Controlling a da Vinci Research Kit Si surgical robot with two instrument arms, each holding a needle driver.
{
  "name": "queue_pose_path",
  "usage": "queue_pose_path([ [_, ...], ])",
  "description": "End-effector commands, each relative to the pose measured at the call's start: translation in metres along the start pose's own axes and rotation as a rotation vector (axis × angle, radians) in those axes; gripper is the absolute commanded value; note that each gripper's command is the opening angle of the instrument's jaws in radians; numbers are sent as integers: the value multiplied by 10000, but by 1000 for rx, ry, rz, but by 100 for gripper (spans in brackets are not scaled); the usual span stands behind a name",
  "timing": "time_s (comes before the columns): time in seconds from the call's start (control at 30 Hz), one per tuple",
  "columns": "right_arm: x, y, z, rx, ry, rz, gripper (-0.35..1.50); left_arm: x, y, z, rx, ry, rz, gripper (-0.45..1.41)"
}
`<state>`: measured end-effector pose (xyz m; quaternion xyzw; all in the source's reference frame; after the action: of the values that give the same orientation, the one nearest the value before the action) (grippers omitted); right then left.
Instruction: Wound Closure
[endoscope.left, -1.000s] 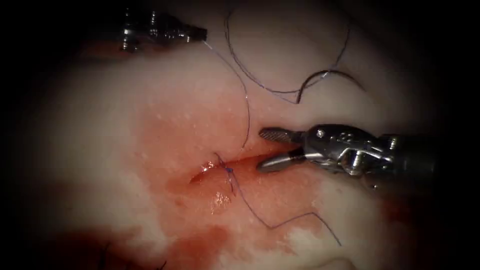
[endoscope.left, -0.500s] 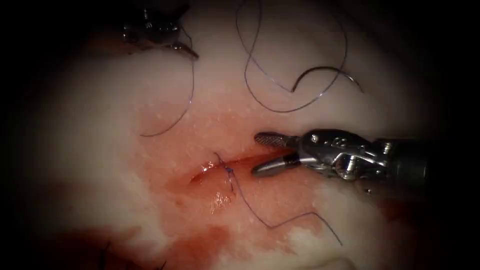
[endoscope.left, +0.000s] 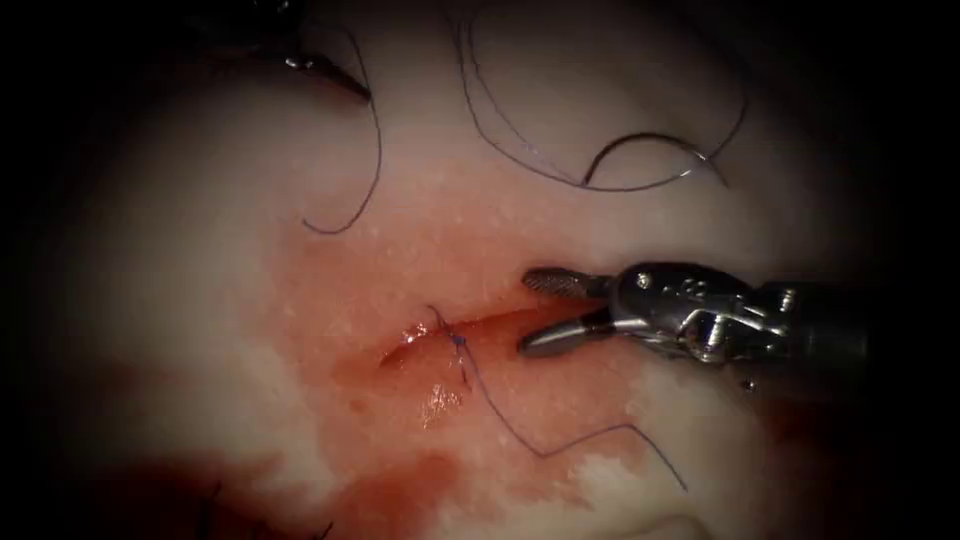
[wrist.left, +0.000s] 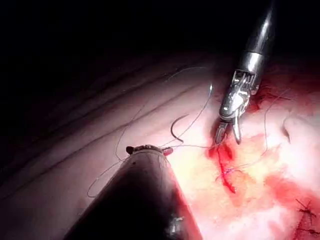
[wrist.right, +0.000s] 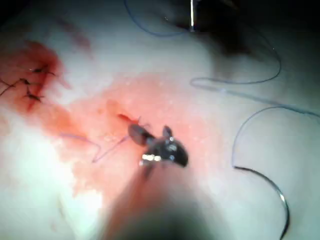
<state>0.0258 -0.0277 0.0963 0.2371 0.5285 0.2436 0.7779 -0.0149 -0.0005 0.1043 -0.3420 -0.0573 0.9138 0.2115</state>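
The right tool (endoscope.left: 535, 312) has its fingers (endoscope.left: 556, 282) spread wide and holds nothing; it hovers at the 3 o'clock end of the cut (endoscope.left: 440, 340). The left tool (endoscope.left: 325, 72), at 11 o'clock, is open beside the thread (endoscope.left: 372, 150), which hangs by it in a slack curl. The needle (endoscope.left: 655, 150) lies free on the tissue (endoscope.left: 180, 300) at 1 o'clock, outside the tissue and held by neither tool. 1 knotted stitch (endoscope.left: 458, 342) crosses the cut, its tail (endoscope.left: 580, 440) trailing toward 5 o'clock. Red fluid (endoscope.left: 390, 490) pools around it. Judgement: closure is at an early stage; most of the cut remains open.
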Motion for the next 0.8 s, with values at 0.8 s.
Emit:
queue_pose_path([
  [0.8, -5, 0, -7, 37, -47, 4, 130, 45, 150, -14, -188, 46, 100, 103],
])
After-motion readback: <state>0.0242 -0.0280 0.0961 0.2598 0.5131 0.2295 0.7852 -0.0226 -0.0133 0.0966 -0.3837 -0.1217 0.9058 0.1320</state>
